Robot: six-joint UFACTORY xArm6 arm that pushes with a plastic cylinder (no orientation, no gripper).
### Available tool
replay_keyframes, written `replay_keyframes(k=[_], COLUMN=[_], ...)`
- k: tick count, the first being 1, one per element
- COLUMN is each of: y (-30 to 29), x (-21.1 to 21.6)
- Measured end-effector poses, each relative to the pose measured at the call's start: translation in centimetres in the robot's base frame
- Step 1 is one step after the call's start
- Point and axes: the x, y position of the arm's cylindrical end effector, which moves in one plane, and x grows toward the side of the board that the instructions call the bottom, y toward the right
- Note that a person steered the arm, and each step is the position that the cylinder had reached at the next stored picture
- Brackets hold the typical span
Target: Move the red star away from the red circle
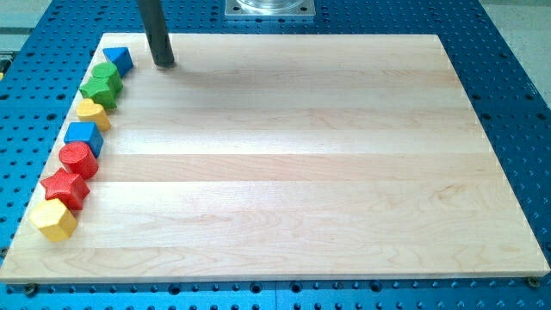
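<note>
Red star [65, 189] touches red circle [79, 159], I think; your tip [164, 64] sits beside blue block [118, 59], clamping nothing.

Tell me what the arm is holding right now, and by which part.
Nothing is held. My tip stands free on the board, just to the view's right of the blue block, touching no block; the red star lies far off.

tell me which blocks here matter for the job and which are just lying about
For the job: red star block; red circle block; my tip, by the blue block at the view's top.

Lying about: yellow hexagon block; blue cube; yellow block; green blocks; top blue block.
</note>
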Motion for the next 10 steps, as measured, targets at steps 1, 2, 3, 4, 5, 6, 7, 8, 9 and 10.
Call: replay_keyframes(k=[1, 2, 3, 4, 5, 6, 7, 8, 9, 10], y=[-0.2, -5.8, -11.0, -11.5, -11.5, -11.5, -10.9, -7.3, 1.9, 4.4], x=[-2.6, -2.5, -0.2, 7.3, 15.3, 22.3, 27.1, 26.2, 25.7, 27.1])
